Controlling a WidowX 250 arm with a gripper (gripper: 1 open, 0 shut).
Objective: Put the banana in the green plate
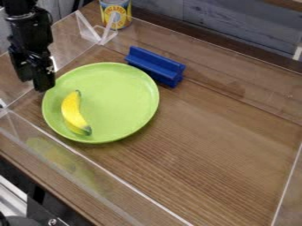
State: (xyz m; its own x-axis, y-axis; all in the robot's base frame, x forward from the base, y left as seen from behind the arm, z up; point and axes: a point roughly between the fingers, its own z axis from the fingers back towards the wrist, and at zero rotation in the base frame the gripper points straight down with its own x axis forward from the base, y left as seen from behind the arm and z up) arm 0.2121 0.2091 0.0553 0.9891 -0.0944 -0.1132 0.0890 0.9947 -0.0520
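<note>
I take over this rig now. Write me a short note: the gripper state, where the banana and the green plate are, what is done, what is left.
Gripper: empty, hanging at the plate's upper-left edge, pointing down. The view does not show clearly whether its jaws are open or shut.
Banana: lies flat inside the green plate, on its left half, apart from the gripper.
Green plate: on the wooden table, just in front of the blue block.
Done: the banana is in the plate and nothing holds it.
Left: probably only to move the arm clear of the plate.
</note>
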